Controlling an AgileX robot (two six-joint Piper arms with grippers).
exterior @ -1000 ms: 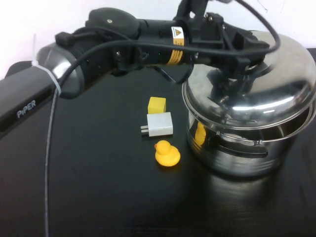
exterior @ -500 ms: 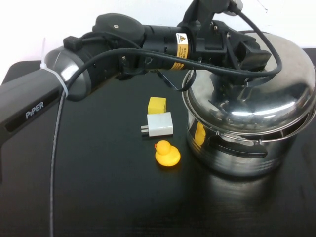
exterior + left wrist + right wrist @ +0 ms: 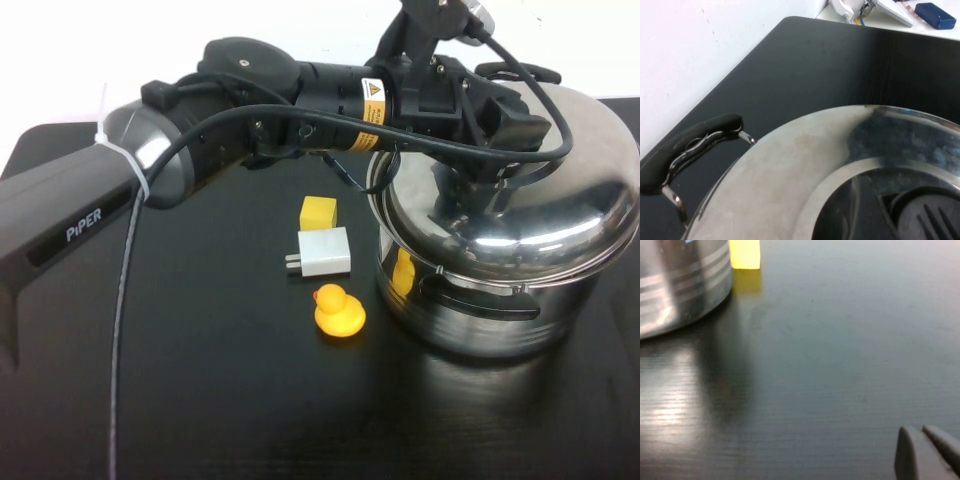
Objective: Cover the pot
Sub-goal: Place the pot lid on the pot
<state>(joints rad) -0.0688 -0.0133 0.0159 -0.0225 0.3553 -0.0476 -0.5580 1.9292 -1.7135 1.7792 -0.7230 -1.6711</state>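
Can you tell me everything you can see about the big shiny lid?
The lid is a wide, domed, mirror-bright steel cover. It sits on top of the pot, roughly level, its rim meeting the pot's rim. The left gripper is over its middle, hiding the knob, and most likely grips the lid by it. In the left wrist view the lid's dome fills much of the lower half of the picture. The right gripper is shut, low over the table, away from the lid.
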